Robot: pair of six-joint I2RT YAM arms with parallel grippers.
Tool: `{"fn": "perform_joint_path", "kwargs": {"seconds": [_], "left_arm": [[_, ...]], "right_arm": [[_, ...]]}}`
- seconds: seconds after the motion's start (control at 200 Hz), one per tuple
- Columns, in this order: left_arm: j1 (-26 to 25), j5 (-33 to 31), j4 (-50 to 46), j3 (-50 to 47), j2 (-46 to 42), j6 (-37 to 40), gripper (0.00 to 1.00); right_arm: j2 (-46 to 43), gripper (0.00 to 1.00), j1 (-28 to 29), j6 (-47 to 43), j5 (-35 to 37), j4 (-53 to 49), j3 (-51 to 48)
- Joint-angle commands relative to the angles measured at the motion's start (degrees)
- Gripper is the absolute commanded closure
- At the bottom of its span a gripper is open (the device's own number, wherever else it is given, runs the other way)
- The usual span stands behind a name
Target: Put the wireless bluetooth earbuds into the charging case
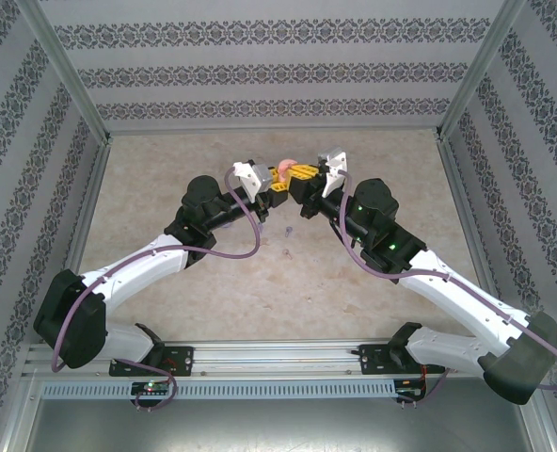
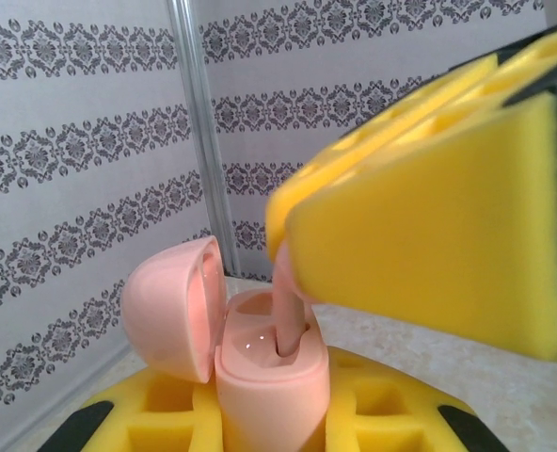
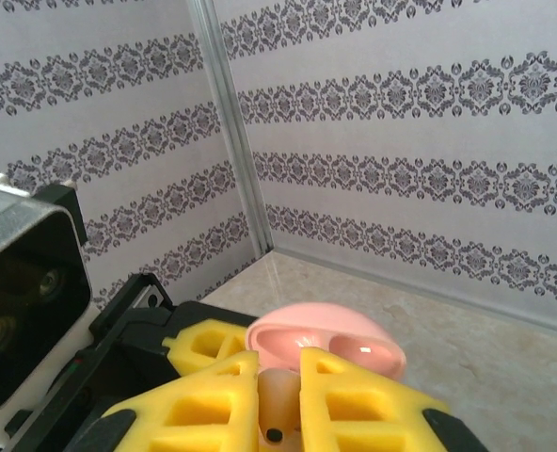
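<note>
Toward the middle of the table's (image 1: 166,198) far edge, the left gripper (image 2: 271,426) is clenched on the base of the open pale pink charging case (image 2: 260,377), its lid (image 2: 170,306) tipped back, while the right gripper (image 3: 280,405) pinches a pale pink earbud (image 2: 291,315) standing stem-down in one well of that case.

Lab robot booth: aluminium frame (image 1: 65,71), patterned wall panels (image 1: 278,66), marbled tabletop (image 1: 288,282).

Earbud (image 2: 286,320) partly inside the case (image 2: 269,395)
</note>
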Motion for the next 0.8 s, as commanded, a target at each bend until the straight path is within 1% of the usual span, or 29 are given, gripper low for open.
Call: {"fn": "perform_joint_path", "kwargs": {"seconds": [0.0,0.11,0.265,0.799], "left_arm": [[-0.4,-1.4,8.0,1.2,-1.9,-1.0,1.00],[-0.3,-1.3,8.2,0.9,-1.6,-1.3,1.00],[-0.4,-1.3,8.2,0.9,-1.2,-1.4,1.00],[-0.3,-2.8,8.3,0.6,-0.4,-0.7,1.00]], "right_arm": [[0.6,0.83,0.7,1.5,0.1,-4.8,-0.5],[1.0,0.81,0.7,1.6,0.1,-5.2,0.1],[1.4,0.67,0.8,1.9,0.1,-5.6,0.8],[2.6,0.28,1.0,4.5,-2.6,-9.8,4.5]]}}
